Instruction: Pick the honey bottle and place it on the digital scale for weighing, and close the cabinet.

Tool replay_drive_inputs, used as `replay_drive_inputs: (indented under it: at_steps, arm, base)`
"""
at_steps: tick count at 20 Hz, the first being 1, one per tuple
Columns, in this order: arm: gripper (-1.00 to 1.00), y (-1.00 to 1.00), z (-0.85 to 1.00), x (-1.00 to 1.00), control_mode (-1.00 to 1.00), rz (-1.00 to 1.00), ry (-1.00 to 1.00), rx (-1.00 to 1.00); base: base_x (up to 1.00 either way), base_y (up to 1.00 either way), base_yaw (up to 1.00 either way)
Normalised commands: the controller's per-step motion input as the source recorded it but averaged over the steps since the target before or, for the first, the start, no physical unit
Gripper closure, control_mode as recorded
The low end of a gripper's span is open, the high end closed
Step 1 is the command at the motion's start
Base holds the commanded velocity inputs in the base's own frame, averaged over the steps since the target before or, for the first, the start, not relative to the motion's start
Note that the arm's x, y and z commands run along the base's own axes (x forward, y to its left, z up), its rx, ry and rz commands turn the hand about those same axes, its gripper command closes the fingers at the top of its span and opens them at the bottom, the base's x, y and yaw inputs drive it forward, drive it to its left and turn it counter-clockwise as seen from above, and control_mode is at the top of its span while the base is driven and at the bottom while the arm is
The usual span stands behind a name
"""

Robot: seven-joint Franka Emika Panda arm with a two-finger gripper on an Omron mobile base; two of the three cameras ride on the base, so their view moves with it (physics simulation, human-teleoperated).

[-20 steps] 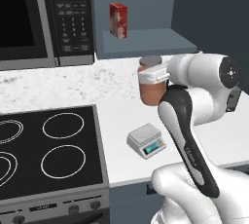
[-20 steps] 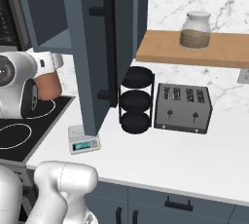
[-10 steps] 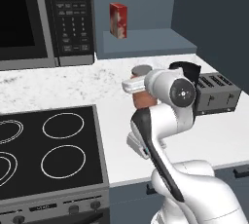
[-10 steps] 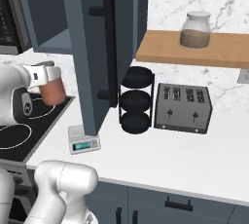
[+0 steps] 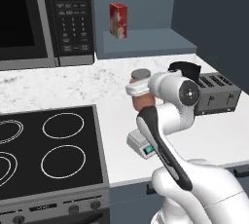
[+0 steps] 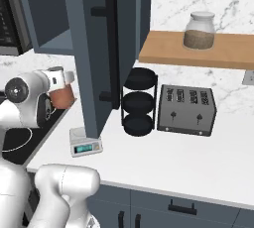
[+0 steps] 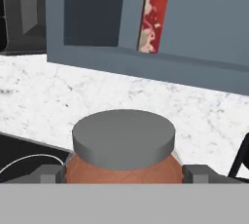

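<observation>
Mid-carry: gripper (image 7: 121,173) clamped on honey bottle (image 7: 122,162), held upright in air just above and behind digital scale (image 5: 142,143) at counter edge; next, lower onto scale platform and release, then swing open cabinet (image 6: 94,48) door shut, red box (image 5: 118,20) on shelf behind.

A black microwave (image 5: 44,18) with a keypad hangs above a black four-ring cooktop (image 5: 46,150) beside a plain white countertop (image 6: 198,157). A red-and-white box (image 5: 118,20) stands upright on a blue-grey shelf just right of the microwave. Further along the counter, a silver four-slot toaster (image 6: 186,110) sits beside a black three-tier round rack (image 6: 139,102). Above them, a wooden wall shelf (image 6: 198,51) carries a glass jar (image 6: 199,30) of dark brown contents before a marble backsplash.
</observation>
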Motion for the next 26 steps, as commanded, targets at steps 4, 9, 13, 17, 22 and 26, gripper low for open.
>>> replay_drive_inputs:
  at_steps: [4,9,13,17,22,26]
  arm:
    - [1.0,-0.48,-0.27,0.09,-1.0,0.26,0.0,0.0]
    - [1.0,-0.1,-0.35,-0.03,-1.0,0.22,0.0,-0.01]
    - [1.0,0.07,-0.51,-0.07,-1.0,0.14,-0.02,-0.05]
    - [1.0,-0.02,-0.34,-0.01,-1.0,0.11,-0.01,-0.01]
    - [1.0,-0.11,-0.24,0.0,-1.0,0.13,0.0,0.0]
    - [1.0,-0.17,-0.24,0.0,-1.0,0.13,0.0,0.0]
  base:
    - [0.0,0.0,0.0]
    - [0.0,0.0,0.0]
    - [0.0,0.0,0.0]
    - [0.0,0.0,0.0]
    - [0.0,0.0,0.0]
    - [0.0,0.0,0.0]
